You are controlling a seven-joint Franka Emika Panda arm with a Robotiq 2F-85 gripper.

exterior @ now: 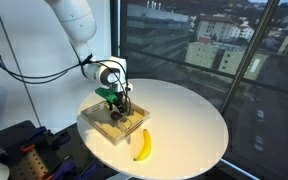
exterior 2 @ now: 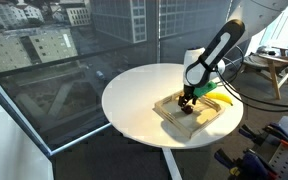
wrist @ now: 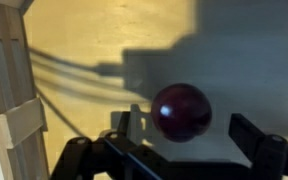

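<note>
White round table point(exterior: 184, 120) by big windows holds a wooden tray point(exterior: 96, 120). Over the tray, the gripper point(exterior: 119, 108) is wide open. A dark red ball point(wrist: 180, 110) sits mid-frame in the wrist view, between the fingers. It should be centered, then squeezed slowly, since it may roll.

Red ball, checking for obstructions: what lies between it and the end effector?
Nothing; the wrist view shows only bare tray floor between the open end effector and the red ball.
</note>
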